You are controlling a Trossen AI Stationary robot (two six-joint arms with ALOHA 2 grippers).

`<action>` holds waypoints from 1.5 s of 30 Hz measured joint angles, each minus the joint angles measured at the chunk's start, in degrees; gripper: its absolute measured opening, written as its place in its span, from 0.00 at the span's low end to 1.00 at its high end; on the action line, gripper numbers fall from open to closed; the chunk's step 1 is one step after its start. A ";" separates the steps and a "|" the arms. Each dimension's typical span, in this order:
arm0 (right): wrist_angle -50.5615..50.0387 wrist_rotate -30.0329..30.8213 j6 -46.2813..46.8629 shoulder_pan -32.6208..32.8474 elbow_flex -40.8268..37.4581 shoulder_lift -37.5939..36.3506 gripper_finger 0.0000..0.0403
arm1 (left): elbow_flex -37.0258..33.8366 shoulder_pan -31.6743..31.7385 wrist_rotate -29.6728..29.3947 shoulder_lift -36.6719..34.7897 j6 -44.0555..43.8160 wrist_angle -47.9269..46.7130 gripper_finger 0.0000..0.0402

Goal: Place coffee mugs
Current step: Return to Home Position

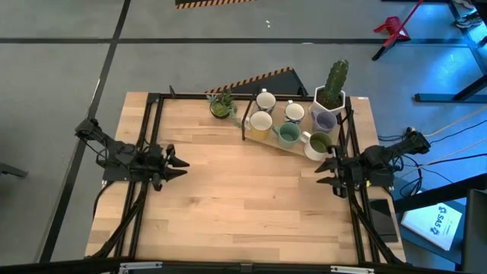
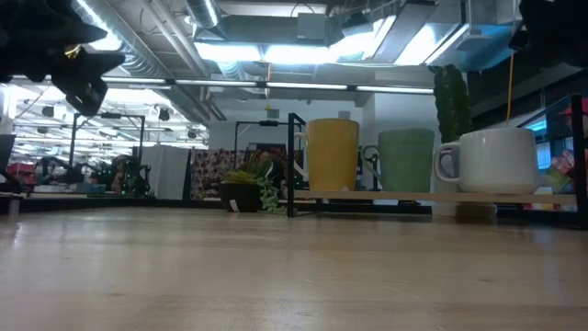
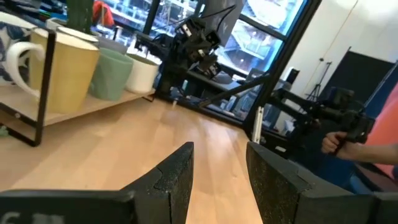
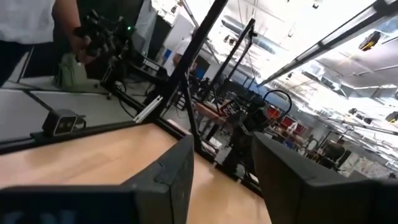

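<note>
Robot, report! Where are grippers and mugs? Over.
Left gripper open, empty, left side. Right gripper open, empty, right side. Six mugs on shelf. Cactus beside them.

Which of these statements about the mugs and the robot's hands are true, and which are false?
1. Six mugs sit on the shelf. True.
2. The left hand grips a mug. False: it is open and empty, over the bare table.
3. The cactus pot stands next to the lavender mug. True.
4. The right hand is shut. False: it is open and holds nothing.
</note>
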 joint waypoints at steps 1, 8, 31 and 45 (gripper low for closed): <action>-0.24 0.12 -0.50 0.00 0.00 -0.03 0.38 | -0.02 0.00 -0.11 0.08 0.25 -0.12 0.35; -3.81 0.56 -0.72 0.00 -0.02 -0.01 0.38 | -0.02 0.27 6.21 -0.40 1.15 0.32 0.35; -5.67 -8.14 17.28 0.02 -0.02 -0.12 0.38 | 0.04 7.06 28.89 -0.36 -1.12 -3.42 0.35; -8.02 -4.03 12.18 0.00 -0.02 -0.12 0.38 | 0.04 11.26 26.12 -0.38 -0.81 -3.56 0.35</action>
